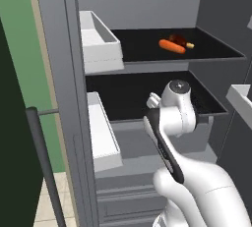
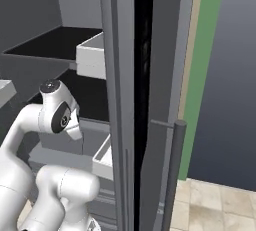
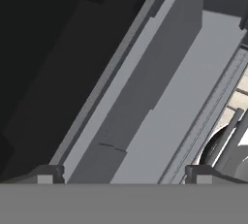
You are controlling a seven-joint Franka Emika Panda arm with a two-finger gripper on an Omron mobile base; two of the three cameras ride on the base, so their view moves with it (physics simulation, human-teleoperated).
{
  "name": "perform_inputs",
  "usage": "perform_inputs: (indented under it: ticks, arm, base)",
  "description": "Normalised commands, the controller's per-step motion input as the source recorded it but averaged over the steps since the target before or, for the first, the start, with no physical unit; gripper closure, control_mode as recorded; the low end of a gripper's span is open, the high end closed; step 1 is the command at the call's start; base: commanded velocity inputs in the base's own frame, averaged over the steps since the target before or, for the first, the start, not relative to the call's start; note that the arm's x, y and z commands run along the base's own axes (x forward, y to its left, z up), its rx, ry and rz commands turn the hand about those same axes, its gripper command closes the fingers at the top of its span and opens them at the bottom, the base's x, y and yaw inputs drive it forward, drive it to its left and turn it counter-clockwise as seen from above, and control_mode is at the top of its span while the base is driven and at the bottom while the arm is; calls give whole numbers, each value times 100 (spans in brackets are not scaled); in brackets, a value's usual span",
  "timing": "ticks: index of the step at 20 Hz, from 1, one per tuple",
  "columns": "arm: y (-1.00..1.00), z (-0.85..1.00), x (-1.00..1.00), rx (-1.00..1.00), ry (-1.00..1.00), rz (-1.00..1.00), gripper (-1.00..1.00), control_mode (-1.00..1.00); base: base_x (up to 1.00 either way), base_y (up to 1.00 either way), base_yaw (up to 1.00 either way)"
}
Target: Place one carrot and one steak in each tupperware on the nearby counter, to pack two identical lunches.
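Facing open fridge (image 1: 147, 98), claw (image 3: 121, 174) spread wide, gripping nothing; carrot (image 1: 172, 46) and steak (image 1: 179, 40) lying on upper shelf (image 1: 216, 49); packing seemingly not begun.

Glossy white rounded arm (image 1: 197, 182), dark joints
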Motion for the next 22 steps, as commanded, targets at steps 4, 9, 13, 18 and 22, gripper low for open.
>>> perform_inputs:
  ticks: [4, 9, 13, 18, 22]
  arm:
    - [0, 0, 0, 0, 0, 0, -100, 100]
    - [-16, 30, 18, 0, 0, 2, -100, -100]
    - [-19, 88, 3, -13, -2, 24, -100, -100]
    - [-13, 98, -7, -29, -11, 37, -100, -100]
    - [-17, 69, 0, -31, -3, 39, -100, -100]
  base:
    - [99, -26, -6]
    - [33, -12, -1]
    - [0, 0, 0]
    - [0, 0, 0]
    - [0, 0, 0]
